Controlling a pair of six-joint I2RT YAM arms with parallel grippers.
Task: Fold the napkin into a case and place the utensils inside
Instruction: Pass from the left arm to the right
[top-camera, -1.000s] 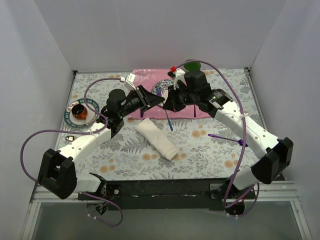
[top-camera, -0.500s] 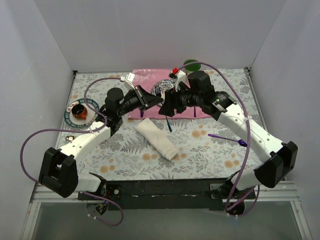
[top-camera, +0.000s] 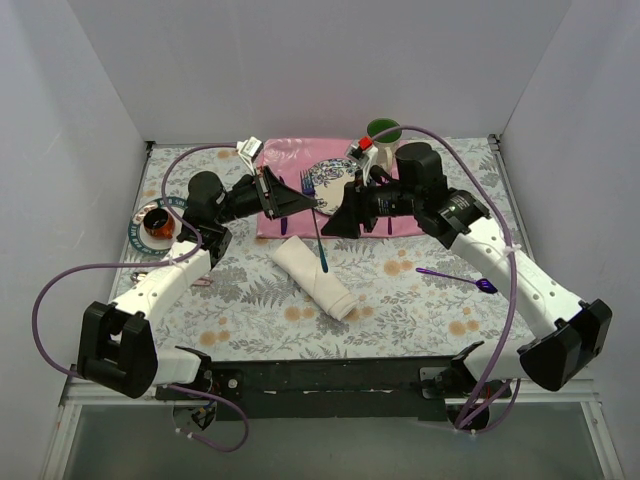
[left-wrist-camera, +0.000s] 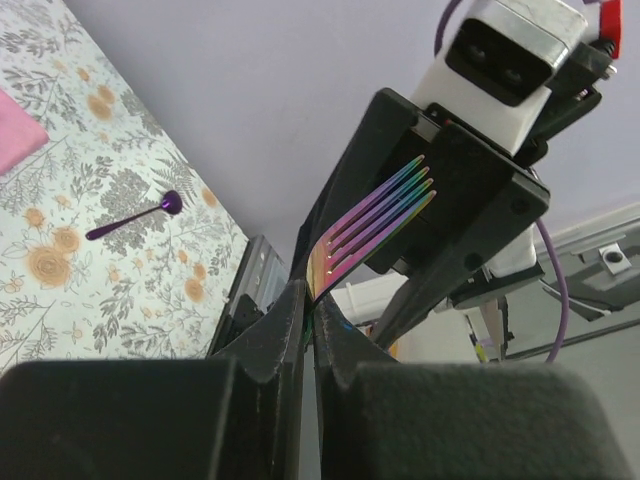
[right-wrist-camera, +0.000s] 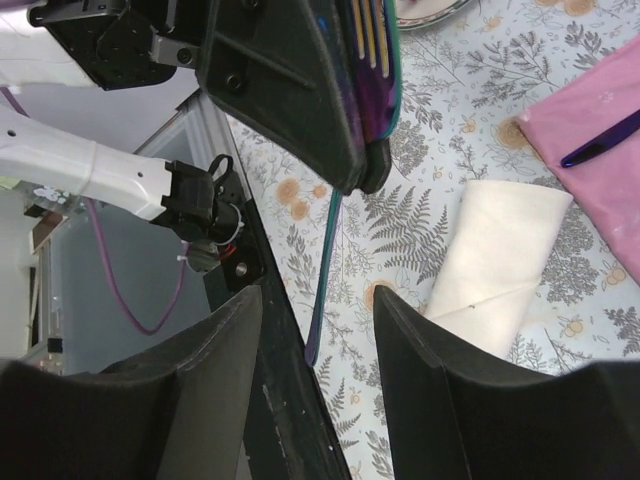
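My left gripper (left-wrist-camera: 308, 300) is shut on an iridescent fork (left-wrist-camera: 375, 225), one of the utensils, and holds it in the air above the table. In the top view the fork (top-camera: 316, 225) hangs from the left gripper (top-camera: 300, 203), tines up and handle down. My right gripper (right-wrist-camera: 318, 300) is open, its fingers either side of the fork's handle (right-wrist-camera: 328, 260) without touching it. The napkin (top-camera: 313, 277), folded into a narrow cream case, lies below both grippers. A purple spoon (top-camera: 455, 278) lies on the table to the right.
A pink placemat (top-camera: 285, 160) at the back carries a patterned plate (top-camera: 335, 172) and a dark purple knife (right-wrist-camera: 600, 145). A green cup (top-camera: 383, 129) stands behind it. A saucer with a dark cup (top-camera: 157, 222) sits at the left. White walls enclose the floral tablecloth.
The left gripper shut on the fork and the right gripper opened and let go of it. The left arm rose a little with the fork; the right arm rose a little too.
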